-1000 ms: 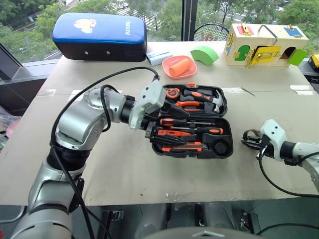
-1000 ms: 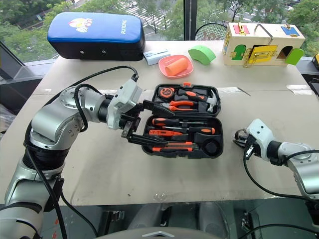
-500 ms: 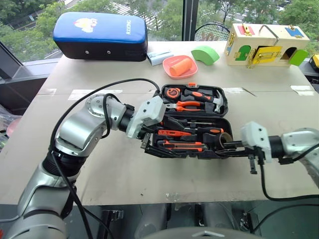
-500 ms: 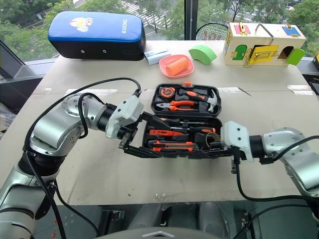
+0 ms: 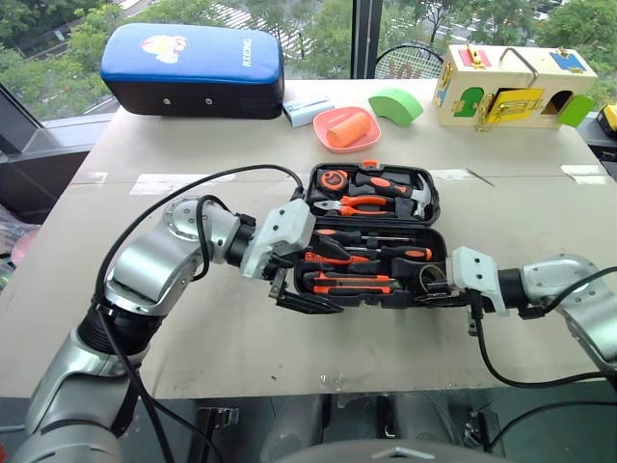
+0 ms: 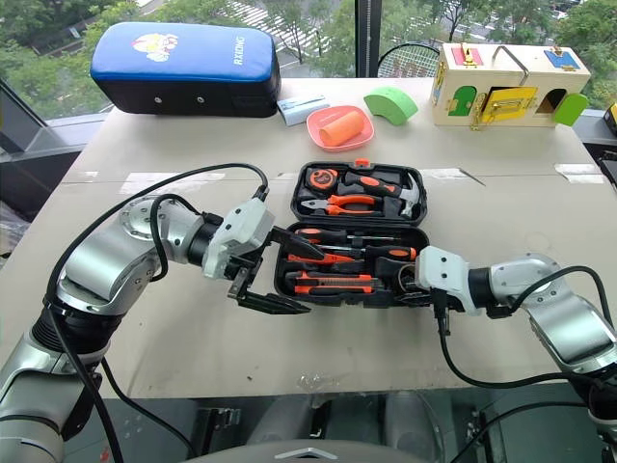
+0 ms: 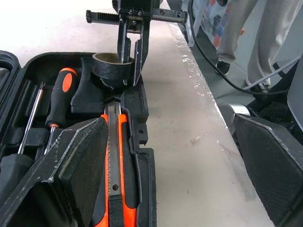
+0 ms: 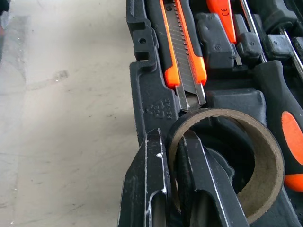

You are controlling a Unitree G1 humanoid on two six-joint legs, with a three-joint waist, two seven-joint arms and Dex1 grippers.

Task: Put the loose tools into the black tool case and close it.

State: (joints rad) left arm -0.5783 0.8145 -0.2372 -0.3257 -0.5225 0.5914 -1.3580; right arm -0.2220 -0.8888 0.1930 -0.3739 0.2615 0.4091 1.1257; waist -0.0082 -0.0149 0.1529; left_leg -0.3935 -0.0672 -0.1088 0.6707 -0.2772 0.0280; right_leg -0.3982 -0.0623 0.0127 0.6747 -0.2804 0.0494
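Tape roll [image 8: 236,156] now over case [image 5: 371,289] corner, pinched by right gripper [image 8: 173,156], left gripper [image 5: 308,280] agape, lowered.

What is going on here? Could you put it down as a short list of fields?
Open case: black moulded plastic tool case, lid up, on the table
In the case: orange-and-black utility knife, orange-handled screwdrivers
Right gripper: shut on the wall of the small dark tape roll, at the case's right end
Left gripper: open, at the case's left end, holding nothing
Behind: blue-and-black padded case, wooden latch box
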